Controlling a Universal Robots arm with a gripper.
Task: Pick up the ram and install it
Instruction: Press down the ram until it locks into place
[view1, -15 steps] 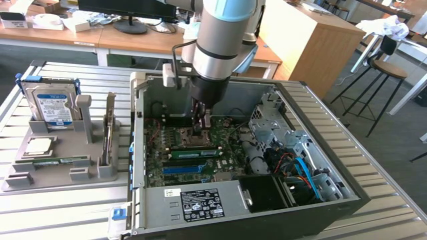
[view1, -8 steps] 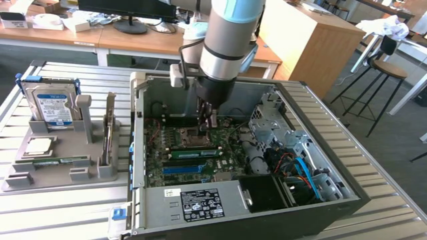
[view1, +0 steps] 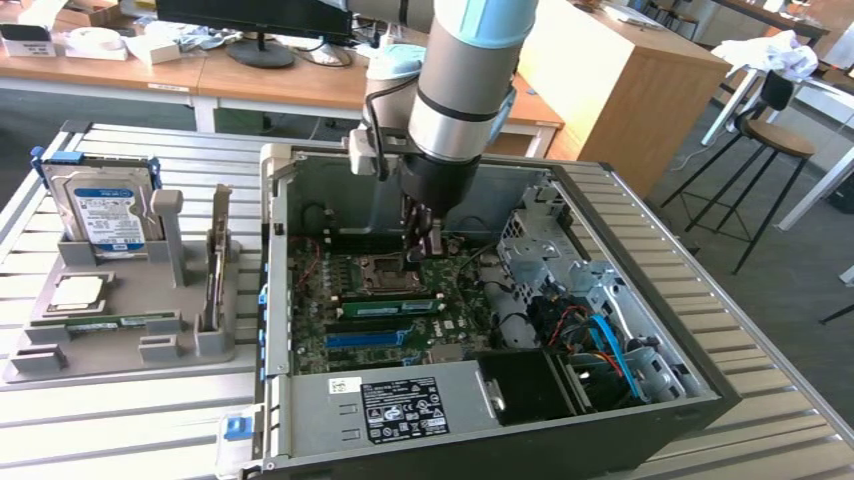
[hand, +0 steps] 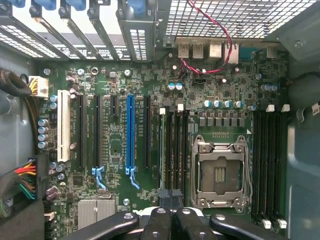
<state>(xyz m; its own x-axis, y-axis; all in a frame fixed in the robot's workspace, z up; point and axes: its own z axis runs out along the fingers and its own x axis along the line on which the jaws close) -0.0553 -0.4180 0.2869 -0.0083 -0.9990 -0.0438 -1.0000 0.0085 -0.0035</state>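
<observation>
One ram (view1: 390, 304) already sits flat in its slot on the board (view1: 400, 290), at about six o'clock from my claw (view1: 427, 243). My claw hangs just above it inside the case (view1: 641, 330), clenched on nothing, so I judge the install nearly done

No text is legible. The power supply label (view1: 404, 409) and hard drive label (view1: 110, 218) carry print too small to read.
</observation>
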